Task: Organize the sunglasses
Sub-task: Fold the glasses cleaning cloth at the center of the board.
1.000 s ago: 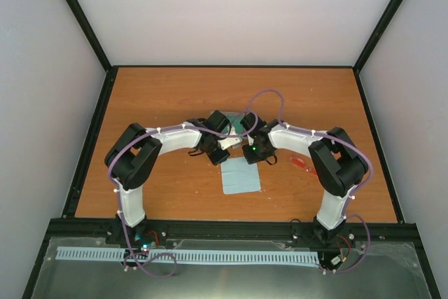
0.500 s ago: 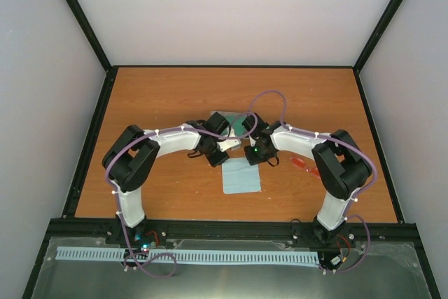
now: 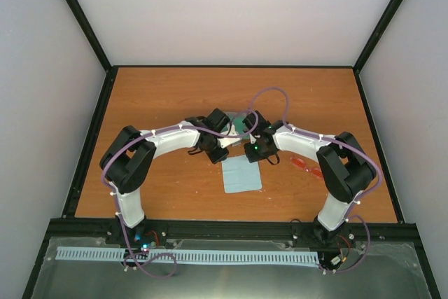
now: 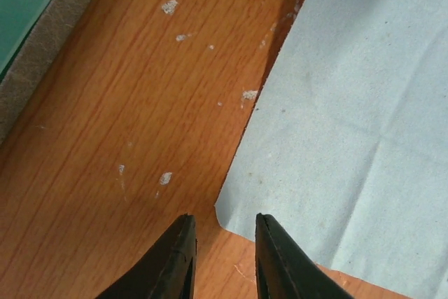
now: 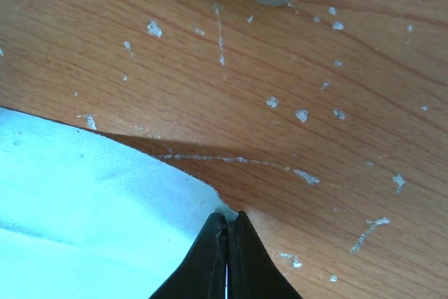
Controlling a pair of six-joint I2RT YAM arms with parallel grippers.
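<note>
— Parted since a second ago were the left gripper (image 4: 222,219) jaws (only slightly); nothing was held at the near corner of the cloth (image 4: 350,103).
— And the right gripper (image 5: 228,216)?
— It was clamped shut on another corner. The sunglasses (image 3: 306,166) were left lying right of the cloth.

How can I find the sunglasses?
Look at the brown wooden table. Right of the pale blue cloth, beside the right arm's elbow, lie the sunglasses. They are the only small red-orange thing; the case is grey and teal.
</note>
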